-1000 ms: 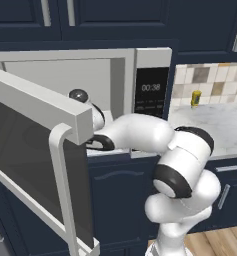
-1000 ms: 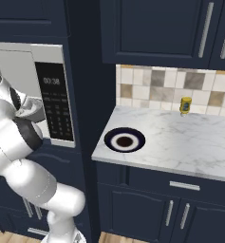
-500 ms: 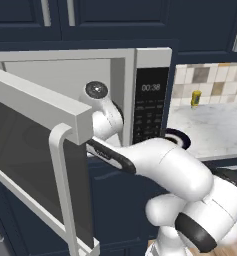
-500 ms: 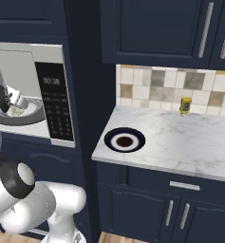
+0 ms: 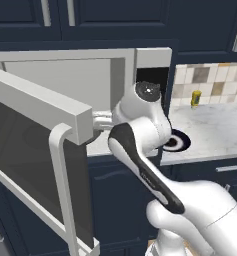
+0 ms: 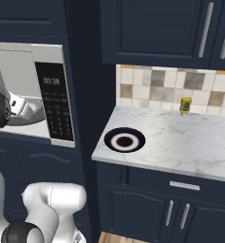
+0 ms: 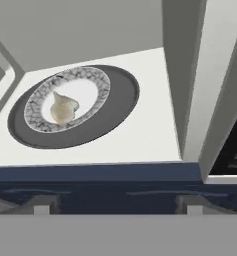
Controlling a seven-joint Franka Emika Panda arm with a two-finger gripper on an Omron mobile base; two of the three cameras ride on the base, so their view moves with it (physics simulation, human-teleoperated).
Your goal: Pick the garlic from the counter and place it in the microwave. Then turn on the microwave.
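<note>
At the microwave (image 5: 65, 95) mouth, my gripper (image 7: 115, 206) is hanging open, holding nothing | garlic (image 7: 63, 108) is lying on a patterned plate (image 7: 40, 112) on the dark turntable (image 7: 115, 107) inside | door (image 5: 35, 165) is standing wide open | counter (image 6: 190, 142) is carrying a blue plate (image 6: 125, 140) and yellow jar (image 6: 185, 105).

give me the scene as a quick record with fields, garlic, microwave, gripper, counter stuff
garlic: lying on the patterned plate inside the microwave
turntable: dark round tray under the plate
microwave: door swung wide open, clock lit on the keypad panel
gripper: open, holding nothing, tips apart in front of the microwave opening
counter: holds a dark blue plate near its left edge and a small yellow jar at the tiled backsplash
task state: garlic in, door not yet shut
</note>
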